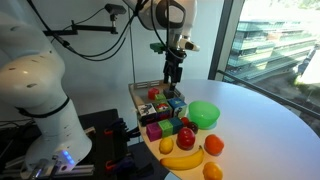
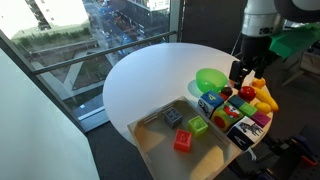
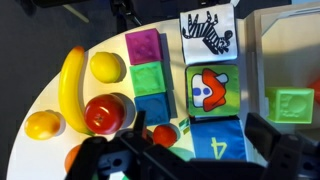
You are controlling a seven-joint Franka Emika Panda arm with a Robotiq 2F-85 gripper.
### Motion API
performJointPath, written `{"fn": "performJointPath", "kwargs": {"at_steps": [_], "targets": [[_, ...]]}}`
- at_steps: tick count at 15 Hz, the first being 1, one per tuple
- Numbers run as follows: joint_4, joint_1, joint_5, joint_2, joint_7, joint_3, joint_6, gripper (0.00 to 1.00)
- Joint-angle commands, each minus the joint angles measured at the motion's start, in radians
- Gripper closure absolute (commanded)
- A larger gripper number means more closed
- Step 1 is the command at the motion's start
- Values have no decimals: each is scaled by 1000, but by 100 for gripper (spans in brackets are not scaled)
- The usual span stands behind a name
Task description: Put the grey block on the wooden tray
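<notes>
Already inside the wooden tray point(image 2: 152, 138), the grey block point(image 2: 173, 117) sits toward the tray's far side in an exterior view. A green block point(image 2: 198, 126) lies just beside it and a red block point(image 2: 183, 141) nearer the camera. The grey block looks small, rigid and light, a hard-sided piece unlikely to deform or break. Should it need shifting, the likely hold is a pinch from above across two opposite flat faces, taken clear of the green neighbour. Beyond the tray stand rows of picture blocks point(image 2: 212, 105), then the green bowl point(image 2: 210, 78) and a cluster of toy fruit, a banana point(image 3: 70, 85) among them. The gripper point(image 2: 238, 72) hangs over the picture blocks, apart from the tray. The wrist view shows its fingers spread wide with nothing between them. On this evidence the placing appears done, with only a withdrawal left.
</notes>
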Motion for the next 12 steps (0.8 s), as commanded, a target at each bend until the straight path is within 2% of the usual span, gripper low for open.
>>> {"fn": "performJointPath", "kwargs": {"at_steps": [1,6,12], "targets": [[-61,-31,-18,-117,-55,-16,-35,0],[-113,-67,-12,-246,-130,-42,-97,0],[-151,-104,-18,-374,-141,-56,-156,0]]}}
